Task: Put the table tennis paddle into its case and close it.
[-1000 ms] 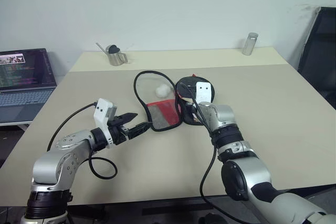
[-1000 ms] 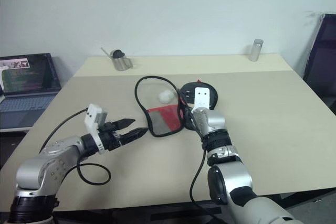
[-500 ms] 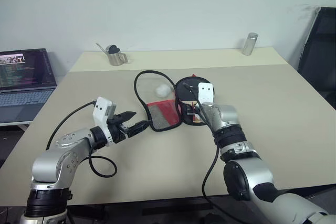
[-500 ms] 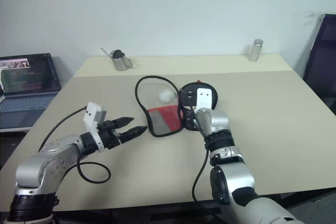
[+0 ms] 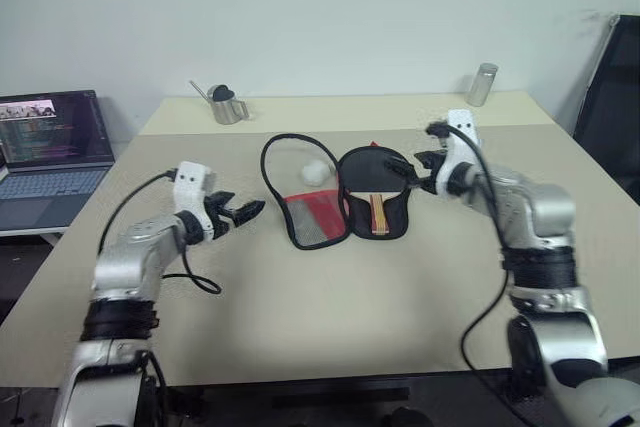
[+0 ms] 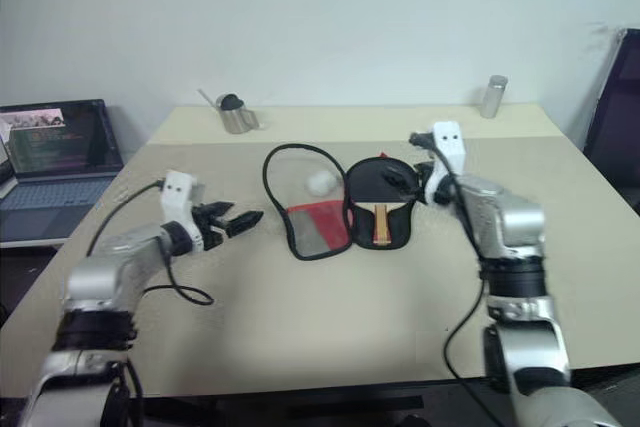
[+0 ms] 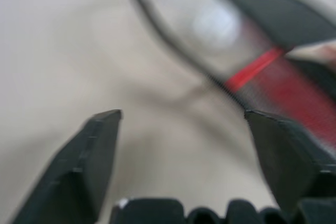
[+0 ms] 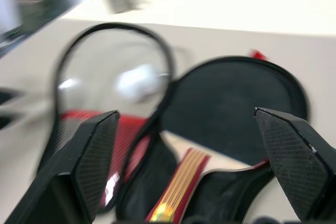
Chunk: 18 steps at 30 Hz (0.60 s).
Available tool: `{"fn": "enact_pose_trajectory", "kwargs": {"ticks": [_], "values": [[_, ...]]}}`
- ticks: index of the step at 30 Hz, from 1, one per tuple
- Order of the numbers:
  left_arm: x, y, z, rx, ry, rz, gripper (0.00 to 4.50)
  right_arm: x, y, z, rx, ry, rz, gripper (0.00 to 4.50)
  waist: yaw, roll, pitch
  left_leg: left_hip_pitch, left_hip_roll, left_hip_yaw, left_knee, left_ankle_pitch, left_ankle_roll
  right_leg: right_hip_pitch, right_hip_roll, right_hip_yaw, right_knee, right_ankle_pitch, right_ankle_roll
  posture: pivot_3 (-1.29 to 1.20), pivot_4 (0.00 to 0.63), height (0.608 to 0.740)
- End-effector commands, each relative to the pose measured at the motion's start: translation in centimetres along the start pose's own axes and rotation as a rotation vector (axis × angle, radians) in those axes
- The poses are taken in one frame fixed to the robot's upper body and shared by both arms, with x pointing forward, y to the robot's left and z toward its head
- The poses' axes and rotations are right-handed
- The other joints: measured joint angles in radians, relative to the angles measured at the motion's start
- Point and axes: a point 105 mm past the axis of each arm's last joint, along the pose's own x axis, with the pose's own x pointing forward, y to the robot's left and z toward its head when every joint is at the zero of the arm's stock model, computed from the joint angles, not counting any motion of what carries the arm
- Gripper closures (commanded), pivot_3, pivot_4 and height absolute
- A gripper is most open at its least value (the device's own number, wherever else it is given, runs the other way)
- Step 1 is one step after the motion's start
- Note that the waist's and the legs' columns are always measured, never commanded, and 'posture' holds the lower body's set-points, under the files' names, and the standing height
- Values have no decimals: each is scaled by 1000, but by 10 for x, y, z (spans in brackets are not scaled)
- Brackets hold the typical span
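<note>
The case (image 5: pixel 318 219) lies unzipped in the middle of the table. Its clear flap with the red band is spread to the left. The table tennis paddle (image 5: pixel 370 173) rests in the black right half, its striped handle (image 5: pixel 378 214) pointing toward the front edge. My left gripper (image 5: pixel 243 213) hovers open just left of the flap, touching nothing. My right gripper (image 5: pixel 405 169) hangs open above the right rim of the case, apart from it. In the right wrist view the paddle's handle (image 8: pixel 177 187) lies between the wide-spread fingers (image 8: pixel 89 150). A white ball (image 5: pixel 314 171) shows at the clear panel.
A steel pitcher (image 5: pixel 224 107) stands at the back left and a metal can (image 5: pixel 482 84) at the back right. A laptop (image 5: pixel 50 142) sits off the table's left side, a black chair (image 5: pixel 612 77) off its right. The left arm's cable (image 5: pixel 195 282) loops on the tabletop.
My right gripper let go, rose off the case and swung right, opening wide; the paddle now lies uncovered in the case. My left gripper reached forward beside the flap, its fingers narrowing a little.
</note>
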Motion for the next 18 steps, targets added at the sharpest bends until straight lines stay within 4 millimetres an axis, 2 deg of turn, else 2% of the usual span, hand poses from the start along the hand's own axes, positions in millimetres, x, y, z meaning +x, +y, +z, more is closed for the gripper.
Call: {"fn": "enact_pose_trajectory", "kwargs": {"ticks": [1,5,7,8,11,15,18], "values": [[21,-9,6,43,13,0,2047,-9,32,4,-105,-20,197,0,-2,0,0,0,0,0,0,0,0,0,0,0,0,0,0,0,150,740],[52,-39,5,32,-15,-67,3477,-8,41,2,-127,-27,242,0,8,-1,0,0,0,0,2,0,0,0,-1,0,1,1,1,0,150,740],[60,-51,7,22,-28,-96,4228,-6,45,2,-131,-32,251,0,10,-1,0,0,-1,0,2,0,0,0,-1,0,1,1,1,0,150,740],[64,-58,9,20,-39,-108,4448,-6,47,2,-130,-38,256,0,9,-1,0,0,0,0,2,0,0,0,-1,0,1,1,1,0,150,740],[68,-76,18,45,-80,-164,4448,-6,53,2,-132,-49,272,0,12,-1,0,0,0,0,2,0,-1,0,-2,0,1,1,1,0,150,740],[64,-116,57,24,-227,-323,4448,-11,49,7,-138,-70,254,0,20,-1,0,-1,-2,-1,2,0,-1,0,-3,0,0,1,1,0,150,740],[60,-152,85,41,-321,-423,4448,-17,35,12,-134,-84,200,0,39,-2,0,-2,-3,-2,3,0,-1,1,-4,-1,0,1,1,0,150,740]]}}
